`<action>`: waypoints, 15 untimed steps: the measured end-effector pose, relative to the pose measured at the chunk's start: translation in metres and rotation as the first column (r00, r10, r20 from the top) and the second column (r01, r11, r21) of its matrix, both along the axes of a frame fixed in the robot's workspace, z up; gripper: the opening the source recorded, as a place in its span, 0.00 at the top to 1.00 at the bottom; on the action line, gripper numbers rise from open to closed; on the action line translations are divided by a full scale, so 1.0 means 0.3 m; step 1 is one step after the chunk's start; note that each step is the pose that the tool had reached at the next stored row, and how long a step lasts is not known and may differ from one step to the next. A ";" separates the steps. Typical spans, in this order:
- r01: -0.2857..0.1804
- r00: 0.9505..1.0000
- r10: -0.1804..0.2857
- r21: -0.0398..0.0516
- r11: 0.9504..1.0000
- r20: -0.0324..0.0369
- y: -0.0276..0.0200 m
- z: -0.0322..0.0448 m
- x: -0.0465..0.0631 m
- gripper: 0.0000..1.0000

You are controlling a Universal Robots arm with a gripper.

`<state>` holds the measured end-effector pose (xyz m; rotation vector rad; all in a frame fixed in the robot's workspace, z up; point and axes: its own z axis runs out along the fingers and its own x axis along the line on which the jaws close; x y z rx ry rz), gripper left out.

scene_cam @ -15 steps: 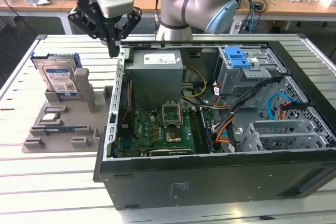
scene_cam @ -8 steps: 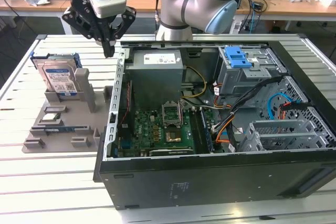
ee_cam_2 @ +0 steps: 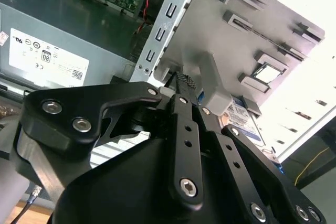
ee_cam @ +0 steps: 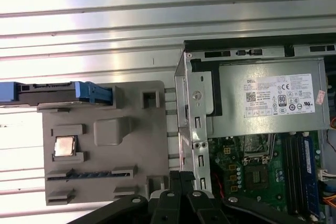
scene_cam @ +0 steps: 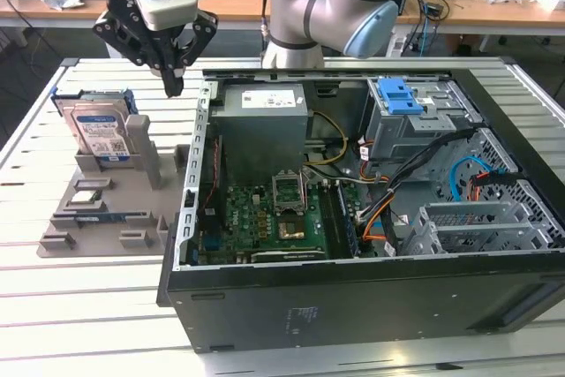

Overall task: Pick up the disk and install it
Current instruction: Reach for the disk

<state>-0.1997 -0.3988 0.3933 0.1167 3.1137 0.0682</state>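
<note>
The hand (scene_cam: pixel 174 87), fingers pinched together and empty, hangs over one edge of the grey holder (scene_cam: pixel 141 196). The disk (scene_cam: pixel 100 134) stands upright at the holder's opposite side. A good grasp likely needs opening wide and centring squarely above it.

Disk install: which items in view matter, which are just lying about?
Job: disk, upright in holder; gripper, holding nothing; PC case.
Lying about: chip on the holder; power supply; motherboard.
</note>
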 end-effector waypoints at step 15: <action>0.000 1.000 0.000 0.000 1.000 0.000 0.000 0.000 -0.071 0.89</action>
